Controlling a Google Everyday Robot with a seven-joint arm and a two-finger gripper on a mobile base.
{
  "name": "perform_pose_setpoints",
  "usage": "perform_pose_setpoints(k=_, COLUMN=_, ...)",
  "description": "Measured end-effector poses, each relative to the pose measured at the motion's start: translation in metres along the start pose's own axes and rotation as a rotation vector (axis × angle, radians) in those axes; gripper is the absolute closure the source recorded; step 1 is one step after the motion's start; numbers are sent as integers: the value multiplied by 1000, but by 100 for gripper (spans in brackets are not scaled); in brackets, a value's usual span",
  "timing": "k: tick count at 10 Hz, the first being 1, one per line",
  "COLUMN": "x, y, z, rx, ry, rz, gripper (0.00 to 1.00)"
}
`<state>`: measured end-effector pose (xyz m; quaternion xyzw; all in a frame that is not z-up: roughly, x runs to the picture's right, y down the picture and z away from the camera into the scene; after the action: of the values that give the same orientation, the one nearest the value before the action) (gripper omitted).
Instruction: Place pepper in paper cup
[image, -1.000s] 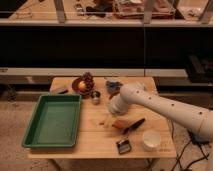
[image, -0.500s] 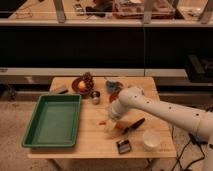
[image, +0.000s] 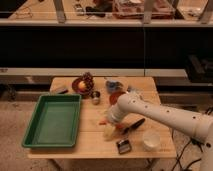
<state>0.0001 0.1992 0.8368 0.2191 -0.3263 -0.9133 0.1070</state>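
One gripper, low over the wooden table, presumably to take the pepper right beside it; grip state undeterminable. Paper cup stands nearby, empty-looking.

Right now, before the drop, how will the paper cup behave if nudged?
The cup looks thin and empty, so probably light and easy to shove. Short and wide-mouthed, it seems unlikely to tip. It stands near the table's front edge, apart from the gripper low at mid-table, so a push might send it off.
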Motion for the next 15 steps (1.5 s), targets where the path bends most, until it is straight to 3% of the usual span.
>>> perform_pose_setpoints(k=2, x=-3, y=-2, z=4, rx=0, ry=-3, rz=-10, gripper=28)
perform_pose_setpoints(k=5, x=-3, y=-2, z=10, rx=2, ry=-6, rz=-22, gripper=59)
perform_pose_setpoints(k=7, x=-3, y=-2, z=11, rx=0, ry=-5, rz=-30, gripper=70)
perform_pose_setpoints(k=9, x=-3, y=-2, z=9, rx=-26, ry=9, rz=-42, gripper=85)
perform_pose_setpoints(k=12, x=1, y=0, z=4, rx=-37, ry=25, rz=-61, gripper=88)
perform_pose_setpoints(k=15, x=19, y=24, z=-27, rx=-63, ry=104, rz=-76, gripper=88)
